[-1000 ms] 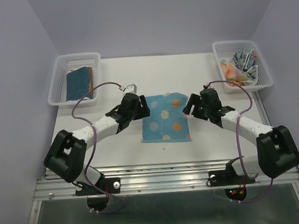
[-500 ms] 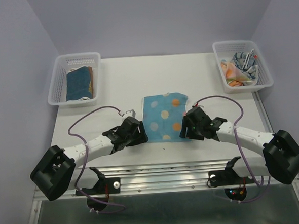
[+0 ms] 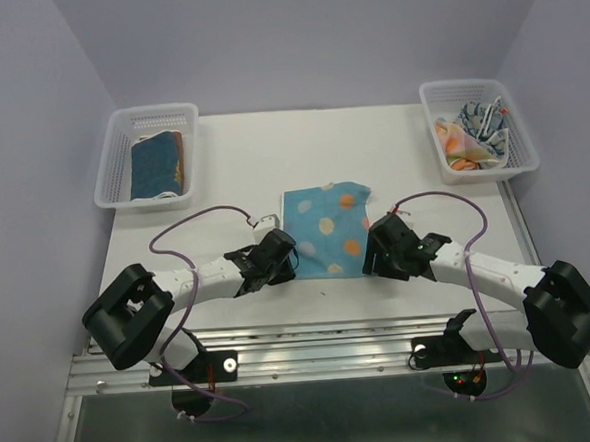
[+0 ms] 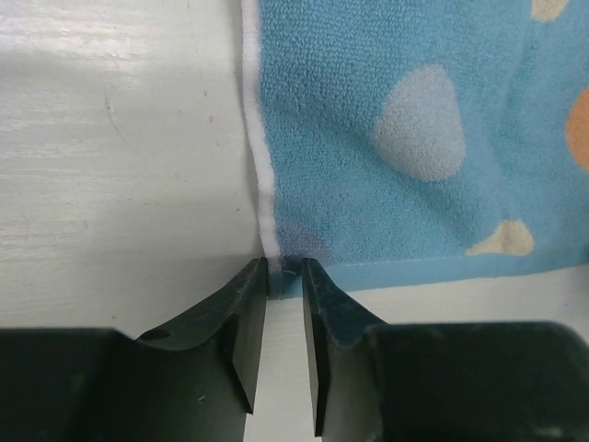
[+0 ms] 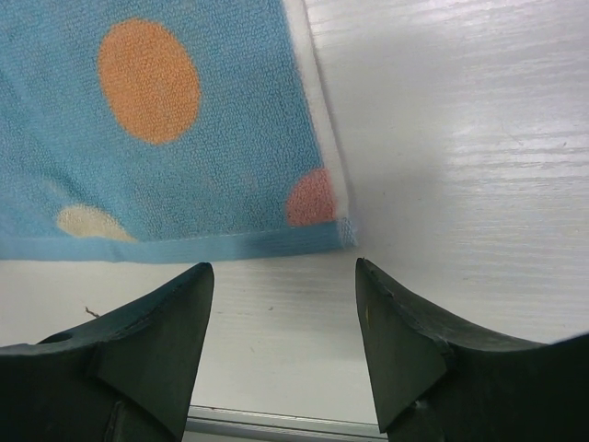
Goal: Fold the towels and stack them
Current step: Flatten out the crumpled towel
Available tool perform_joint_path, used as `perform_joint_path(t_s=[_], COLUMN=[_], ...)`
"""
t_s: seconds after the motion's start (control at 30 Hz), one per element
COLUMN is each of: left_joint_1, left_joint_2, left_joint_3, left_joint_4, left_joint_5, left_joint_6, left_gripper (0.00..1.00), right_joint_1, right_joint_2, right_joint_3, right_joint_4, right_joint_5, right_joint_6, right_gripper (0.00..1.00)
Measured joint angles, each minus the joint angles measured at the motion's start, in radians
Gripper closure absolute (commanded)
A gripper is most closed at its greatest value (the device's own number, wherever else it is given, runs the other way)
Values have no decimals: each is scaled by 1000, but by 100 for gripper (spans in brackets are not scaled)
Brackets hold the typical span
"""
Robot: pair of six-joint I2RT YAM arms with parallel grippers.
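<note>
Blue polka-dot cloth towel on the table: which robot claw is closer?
Left. The left gripper has its tips bracketing the blue polka-dot towel at its near left corner; the right gripper hovers open short of the near right corner.

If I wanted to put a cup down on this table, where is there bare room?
Bare table runs along the back between the left basket and the right basket, beyond the polka-dot towel. Smaller patches lie either side of the towel's far half. The near edge is crowded: the left gripper and right gripper sit at the towel's near corners.
</note>
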Motion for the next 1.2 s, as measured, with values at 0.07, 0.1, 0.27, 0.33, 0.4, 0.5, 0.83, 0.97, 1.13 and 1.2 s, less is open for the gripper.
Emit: perform_joint_path(t_s=[0.07,0.1,0.27,0.33,0.4,0.5,0.83,0.97,1.13,1.2], left_joint_1=[-2,-3,-6,-6,-11,-26,-61,-70,-79,-82], left_joint_2=[11,11,17,24,25,19,-79,-80,-79,-79], left_joint_3=[5,6,6,11,11,9,-37,-37,-37,-37], left_joint_4=[3,3,-1,3,4,2,-50,-50,-49,-48], left_joint_5=[-9,-15,-36,-40,-48,-71,-80,-79,-80,-79], left_joint_6=[-8,-14,-25,-31,-34,-40,-40,-40,-40,-40], left_gripper=[67,67,100,100,100,100,100,100,100,100], right_joint_1=[0,0,0,0,0,0,6,14,34,37], right_joint_2=[0,0,5,11,14,15,64,80,101,108], right_joint_3=[-2,-2,-21,-22,-22,-22,3,10,18,19], right_joint_4=[-3,-3,-5,-5,-5,-5,10,19,23,23], right_joint_5=[0,0,-1,0,0,0,26,29,34,41], right_joint_6=[0,0,0,0,0,-1,-2,-2,0,7], right_gripper=[32,32,32,32,32,35,40,49,81,94])
